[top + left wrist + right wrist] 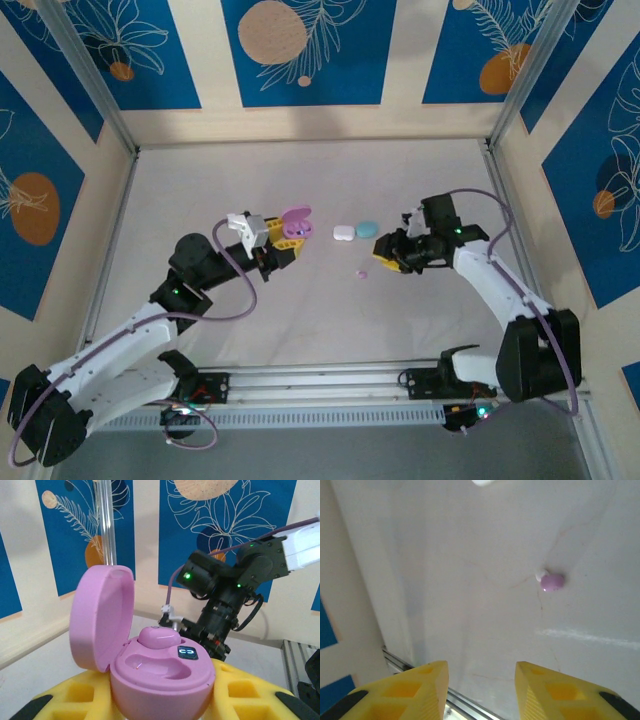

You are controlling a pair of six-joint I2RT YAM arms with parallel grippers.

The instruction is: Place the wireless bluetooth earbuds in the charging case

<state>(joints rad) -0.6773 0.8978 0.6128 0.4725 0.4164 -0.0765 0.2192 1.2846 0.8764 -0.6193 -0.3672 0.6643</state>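
Your left claw [288, 240] clamps the open pink case [160, 677], one pink earbud [159, 637] seated; your right claw [480, 690] gapes empty near a loose earbud [552, 581].

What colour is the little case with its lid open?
Pink. The case shows best in the left wrist view.

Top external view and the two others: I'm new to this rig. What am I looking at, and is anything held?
Two robot arms stand at the table's near edge. The top view looks down on them; the others come from wrist cameras. The left pincer grips an open pink charging case with a seated pink earbud and one empty slot. The right pincer is open and empty, near a loose pink earbud on the table. A white case and a teal case lie farther back.
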